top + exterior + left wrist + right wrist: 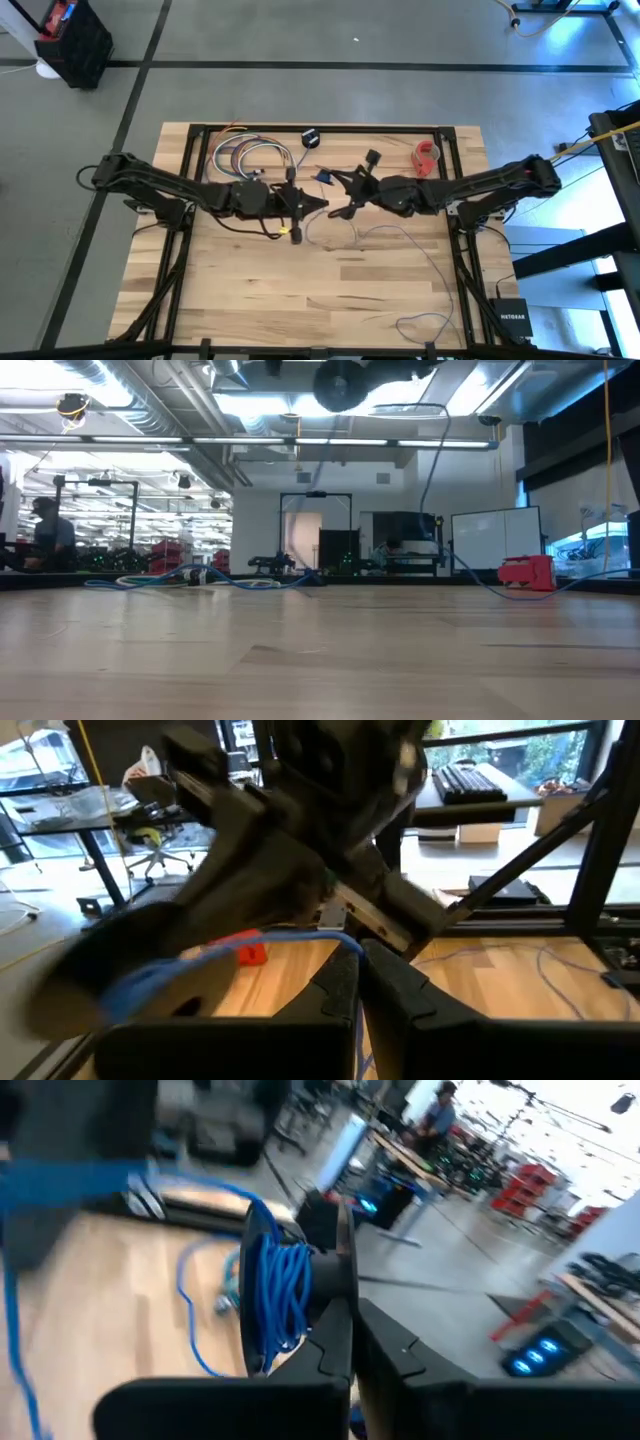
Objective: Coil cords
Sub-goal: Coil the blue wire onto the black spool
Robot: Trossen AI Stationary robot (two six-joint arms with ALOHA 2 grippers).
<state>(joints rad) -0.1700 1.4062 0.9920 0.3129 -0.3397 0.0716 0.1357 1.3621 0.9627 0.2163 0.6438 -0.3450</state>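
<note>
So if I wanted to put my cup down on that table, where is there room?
The near left stretch of the table is bare wood. The middle is crowded: the left gripper and right gripper meet over the cords. The far edge holds coloured wire loops and a red tape roll.

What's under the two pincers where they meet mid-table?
Loose cord trails across the wood table below and toward the near edge. The left pincer and right pincer cover the spot directly beneath them, so anything lying there is hidden.
</note>
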